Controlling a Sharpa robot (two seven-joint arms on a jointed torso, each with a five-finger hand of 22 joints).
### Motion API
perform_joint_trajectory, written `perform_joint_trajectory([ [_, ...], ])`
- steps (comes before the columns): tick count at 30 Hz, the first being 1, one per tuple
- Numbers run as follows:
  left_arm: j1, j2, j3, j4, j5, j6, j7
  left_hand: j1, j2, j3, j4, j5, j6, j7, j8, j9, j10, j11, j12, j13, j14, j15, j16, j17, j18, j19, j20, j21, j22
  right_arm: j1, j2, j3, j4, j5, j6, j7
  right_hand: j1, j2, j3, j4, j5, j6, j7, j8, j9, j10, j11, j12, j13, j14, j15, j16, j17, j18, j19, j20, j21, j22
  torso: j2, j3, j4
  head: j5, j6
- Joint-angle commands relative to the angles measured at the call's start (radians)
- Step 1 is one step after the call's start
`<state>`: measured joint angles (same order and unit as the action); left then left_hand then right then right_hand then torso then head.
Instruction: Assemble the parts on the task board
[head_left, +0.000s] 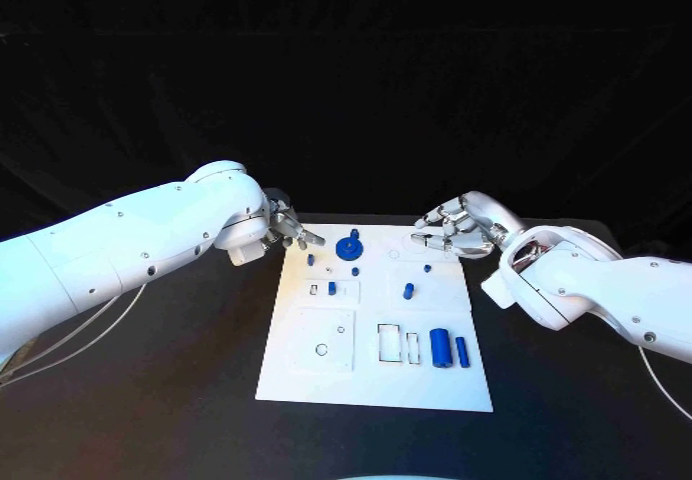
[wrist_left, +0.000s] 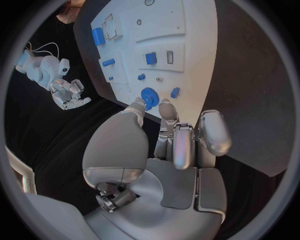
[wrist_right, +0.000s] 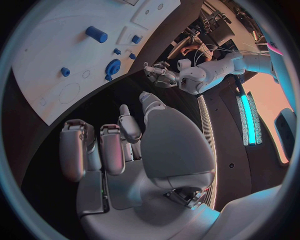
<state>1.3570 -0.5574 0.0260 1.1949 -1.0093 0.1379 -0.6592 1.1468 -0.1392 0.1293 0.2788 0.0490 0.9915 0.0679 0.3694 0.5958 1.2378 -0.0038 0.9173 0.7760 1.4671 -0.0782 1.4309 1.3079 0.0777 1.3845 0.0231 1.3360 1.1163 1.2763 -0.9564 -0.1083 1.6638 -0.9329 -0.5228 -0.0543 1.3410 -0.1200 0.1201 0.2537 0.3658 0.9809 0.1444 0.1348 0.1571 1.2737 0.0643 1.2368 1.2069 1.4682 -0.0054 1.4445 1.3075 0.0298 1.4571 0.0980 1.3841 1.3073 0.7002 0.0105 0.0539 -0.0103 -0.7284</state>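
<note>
Black cloth covered the table (head_left: 173, 400) and hung dark behind it, and the white rectangular task board (head_left: 378, 385) lay flat in the middle, its long side running away from the robot; in the head view the small blue parts were spread over the board: a round blue disc-shaped part with a raised hub (head_left: 349, 247) stood near the far edge, a small blue oblong part (head_left: 408, 292) lay around the middle, and two blue cylinders lay side by side toward the near right, a thick one (head_left: 440, 349) and a thin one (head_left: 463, 351), just beside a pair of rectangular recesses; the left hand (head_left: 289, 229) hung at the board's far left corner and the right hand (head_left: 454, 228) at its far right corner; the left wrist view showed what the head view could not, the left fingertips (wrist_left: 136, 106) spread apart just short of the round blue part (wrist_left: 149, 95), touching nothing that could be made out, with nothing in the palm; the right wrist view likewise showed the right hand's fingers (wrist_right: 128, 127) loosely curved and separated over the dark table beside the board's edge (wrist_right: 56, 112), grasping nothing, and beyond them the left hand (wrist_right: 159, 75) with fingers parted.
</note>
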Motion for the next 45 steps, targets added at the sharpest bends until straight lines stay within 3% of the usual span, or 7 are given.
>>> perform_joint_trajectory([
  [1, 0.005, 0.02, 0.0, -0.036, -0.039, -0.008, 0.034, 0.011, 0.002, -0.01, 0.001, 0.002, -0.008, 0.002, -0.006, -0.002, -0.008, -0.002, -0.004, -0.004, 0.06, 0.009, -0.005, 0.106, 0.013, -0.006, 0.002, -0.004, 0.0, -0.001, 0.003, 0.0, 0.0, -0.003, 0.008, 0.008, -0.006, 0.005, -0.003, 0.005, 0.004, 0.002, -0.001, 0.006, 0.001, -0.006, -0.004, -0.006, 0.0, 0.051, -0.008, -0.004, 0.059, 0.02, -0.007, -0.003, -0.003, 0.142, 0.002, -0.001, -0.0004, 0.001, 0.001],
  [7, 0.008, 0.049, -0.001, -0.1, -0.06, 0.01, 0.044, 0.013, 0.002, -0.016, 0.005, 0.002, -0.007, 0.002, -0.008, -0.005, -0.007, -0.001, -0.001, 0.0, 0.06, 0.01, -0.005, 0.106, 0.011, -0.002, 0.003, 0.0, 0.009, -0.002, 0.006, 0.0, -0.001, -0.003, 0.009, 0.008, -0.005, 0.007, -0.002, 0.004, 0.007, 0.002, -0.001, 0.006, 0.001, -0.005, -0.004, -0.006, 0.0, 0.051, -0.008, -0.005, 0.058, 0.02, -0.007, -0.003, -0.004, 0.142, 0.002, -0.0009, -0.0003, 0.0, 0.001],
  [10, 0.007, 0.068, -0.008, -0.136, -0.065, 0.019, 0.052, 0.013, 0.002, -0.019, 0.007, 0.002, -0.007, 0.003, -0.009, -0.006, -0.007, -0.001, 0.0, 0.0, 0.06, 0.01, -0.005, 0.106, 0.011, -0.001, 0.003, 0.0, 0.01, -0.002, 0.007, 0.0, -0.001, -0.003, 0.009, 0.008, -0.004, 0.008, -0.001, 0.004, 0.01, 0.002, -0.001, 0.006, 0.001, -0.005, -0.005, -0.006, 0.0, 0.051, -0.008, -0.005, 0.058, 0.021, -0.007, -0.003, -0.004, 0.142, 0.003, -0.0015, -0.0011, 0.0, 0.001],
  [18, 0.002, 0.104, -0.018, -0.193, -0.078, 0.039, 0.068, 0.012, 0.002, -0.027, 0.01, 0.002, -0.007, 0.003, -0.012, -0.009, -0.007, 0.0, 0.002, 0.003, 0.06, 0.011, -0.005, 0.106, 0.011, 0.001, 0.004, 0.002, 0.013, -0.003, 0.01, 0.0, -0.002, -0.003, 0.011, 0.009, -0.004, 0.008, -0.001, 0.004, 0.012, 0.002, -0.001, 0.007, 0.001, -0.006, -0.005, -0.006, -0.001, 0.051, -0.008, -0.005, 0.058, 0.02, -0.007, -0.003, -0.005, 0.142, 0.008, -0.0046, -0.0034, 0.004, 0.001],
  [25, -0.004, 0.131, -0.023, -0.239, -0.09, 0.058, 0.079, 0.01, 0.003, -0.035, 0.011, 0.002, -0.007, 0.004, -0.014, -0.012, -0.008, 0.001, 0.002, 0.002, 0.06, 0.011, -0.005, 0.106, 0.01, 0.003, 0.005, 0.003, 0.016, -0.003, 0.013, 0.0, -0.002, -0.003, 0.01, 0.01, -0.004, 0.008, -0.001, 0.004, 0.012, 0.002, -0.001, 0.007, 0.001, -0.006, -0.005, -0.006, -0.001, 0.051, -0.008, -0.005, 0.058, 0.02, -0.007, -0.003, -0.005, 0.142, 0.01, -0.005, -0.0036, 0.007, 0.001],
  [45, -0.017, 0.154, -0.031, -0.273, -0.084, 0.117, 0.085, 0.008, 0.011, -0.046, 0.012, 0.003, -0.004, 0.005, -0.018, -0.016, -0.009, 0.002, 0.004, 0.003, 0.06, 0.012, -0.005, 0.106, 0.008, 0.006, 0.006, 0.008, 0.025, -0.003, 0.017, 0.0, -0.003, -0.003, 0.012, 0.012, -0.004, 0.008, -0.001, 0.004, 0.012, 0.002, -0.001, 0.007, 0.001, -0.006, -0.005, -0.006, -0.001, 0.051, -0.008, -0.005, 0.058, 0.02, -0.007, -0.003, -0.005, 0.142, 0.008, -0.0034, -0.0029, 0.006, -0.006],
])
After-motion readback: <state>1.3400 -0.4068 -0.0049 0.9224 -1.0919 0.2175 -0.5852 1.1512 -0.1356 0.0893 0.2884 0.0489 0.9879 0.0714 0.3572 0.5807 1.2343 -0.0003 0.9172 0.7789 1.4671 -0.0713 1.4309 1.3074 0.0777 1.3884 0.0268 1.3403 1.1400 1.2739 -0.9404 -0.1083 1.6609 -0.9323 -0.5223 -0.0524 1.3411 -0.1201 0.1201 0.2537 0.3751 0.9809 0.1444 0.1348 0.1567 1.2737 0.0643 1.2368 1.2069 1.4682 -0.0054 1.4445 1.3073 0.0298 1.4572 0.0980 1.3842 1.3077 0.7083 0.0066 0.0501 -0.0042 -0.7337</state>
